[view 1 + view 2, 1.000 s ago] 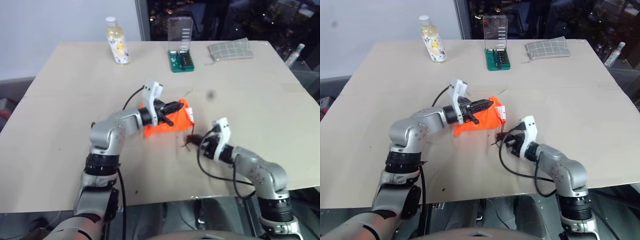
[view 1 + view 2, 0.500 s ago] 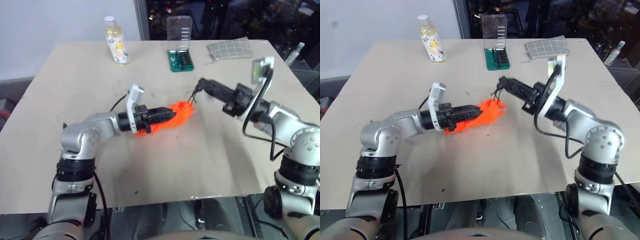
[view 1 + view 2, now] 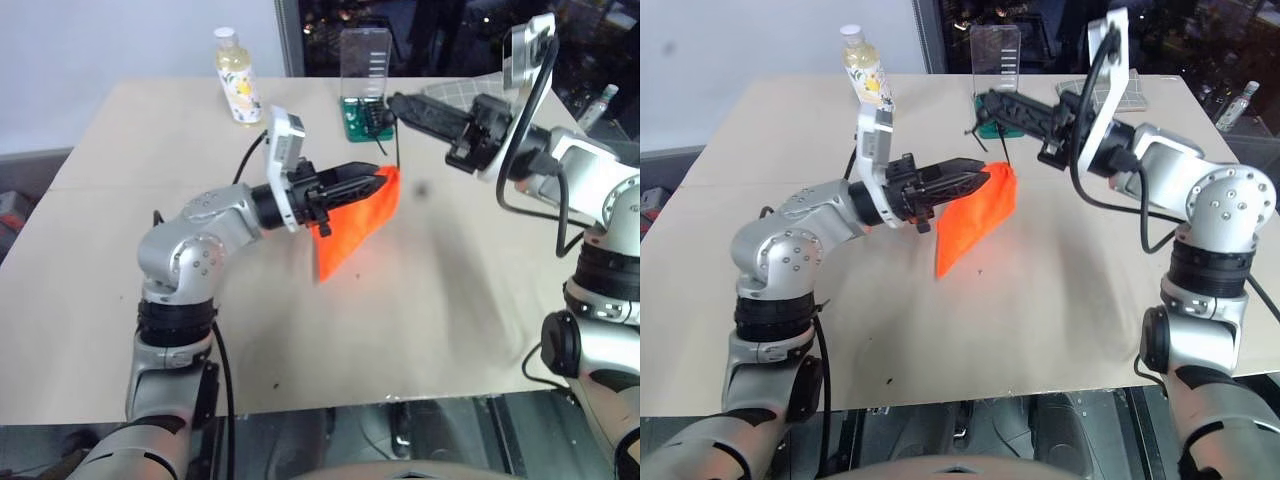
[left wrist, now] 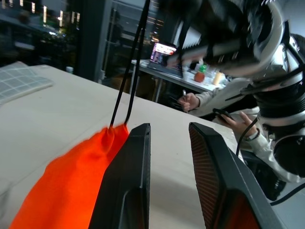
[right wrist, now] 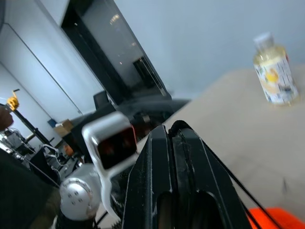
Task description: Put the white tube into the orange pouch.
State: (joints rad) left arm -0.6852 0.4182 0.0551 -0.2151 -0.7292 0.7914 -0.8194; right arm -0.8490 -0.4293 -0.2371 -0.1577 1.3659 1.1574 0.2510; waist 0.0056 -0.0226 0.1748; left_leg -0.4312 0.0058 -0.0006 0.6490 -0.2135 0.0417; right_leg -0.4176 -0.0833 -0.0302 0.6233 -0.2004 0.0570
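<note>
I hold the orange pouch (image 3: 975,222) up mid-frame by its cord (image 3: 397,140) in my pinched-shut right gripper (image 3: 394,103). My left gripper (image 3: 978,172), fingers a little apart, maybe touches its mouth; spread it slowly.

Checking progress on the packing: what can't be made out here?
- Contents of the orange pouch: its fabric hides them in both head views.
- Pouch mouth: covered by the left gripper in head views.
- Slim white item at far right: too small to identify.
</note>
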